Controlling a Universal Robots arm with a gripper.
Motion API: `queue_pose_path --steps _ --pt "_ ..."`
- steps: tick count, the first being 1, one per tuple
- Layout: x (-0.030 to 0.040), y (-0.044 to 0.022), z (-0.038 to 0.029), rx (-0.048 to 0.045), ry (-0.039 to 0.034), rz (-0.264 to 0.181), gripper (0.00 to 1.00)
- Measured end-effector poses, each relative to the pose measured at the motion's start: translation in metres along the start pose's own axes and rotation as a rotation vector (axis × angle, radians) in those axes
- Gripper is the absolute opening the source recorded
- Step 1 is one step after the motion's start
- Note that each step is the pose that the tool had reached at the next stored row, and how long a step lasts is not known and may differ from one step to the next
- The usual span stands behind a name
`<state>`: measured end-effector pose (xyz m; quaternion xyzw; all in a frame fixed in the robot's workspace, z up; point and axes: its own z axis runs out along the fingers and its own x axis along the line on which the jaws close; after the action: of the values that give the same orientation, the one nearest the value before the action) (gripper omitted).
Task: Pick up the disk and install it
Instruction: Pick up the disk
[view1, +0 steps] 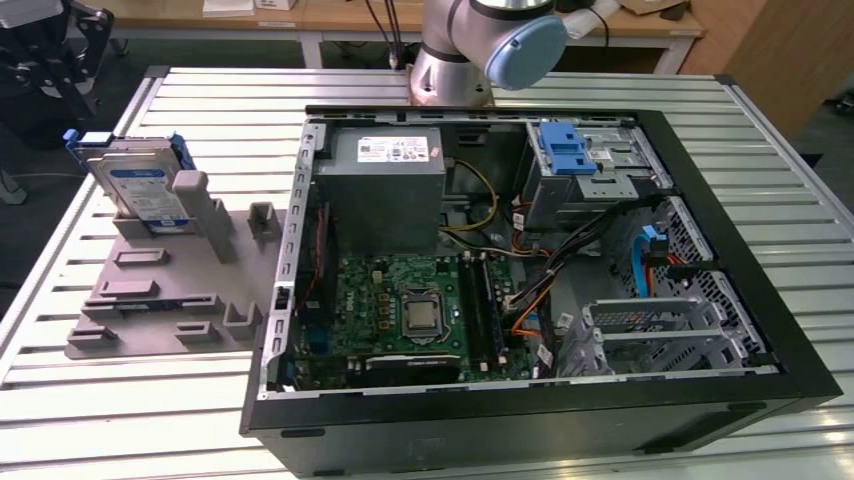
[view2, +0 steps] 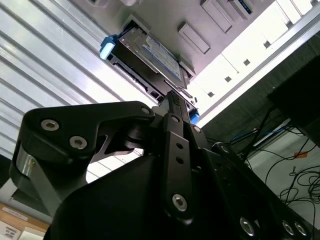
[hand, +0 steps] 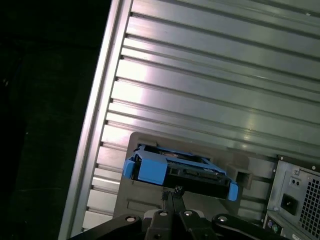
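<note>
The disk (view1: 140, 185) stands on edge in a slot at the far end of a grey holder block (view1: 160, 290), at the exterior view's left. It is silver-grey with a white-and-blue label and a blue bracket. Both wrist views look at it from a distance: the disk (view2: 150, 55) shows beyond the fingertips, and the disk (hand: 180, 172) shows edge-on with its blue bracket. My gripper (view2: 172, 96) (hand: 171, 192) points toward it, well short of it, with its black fingers shut together on nothing.
An open computer case (view1: 747, 200) lies beside the holder on the slatted metal table (view1: 200, 100). Inside are a grey power-supply box (view1: 387, 180), a motherboard (view1: 414, 310), loose cables and a drive cage with a blue latch (view1: 571, 155). The arm (view1: 494, 40) rises behind the case.
</note>
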<state>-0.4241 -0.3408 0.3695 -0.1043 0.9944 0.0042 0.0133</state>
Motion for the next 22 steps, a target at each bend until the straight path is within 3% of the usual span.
queue_pose_path --steps 14,20,22 --pt "0.0 0.0 0.0001 -0.0019 0.002 -0.052 0.11" --pt "0.0 0.0 0.0002 -0.0099 0.0192 -0.061 0.11" --pt "0.0 -0.0001 0.0001 -0.0196 0.0236 -0.061 0.11"
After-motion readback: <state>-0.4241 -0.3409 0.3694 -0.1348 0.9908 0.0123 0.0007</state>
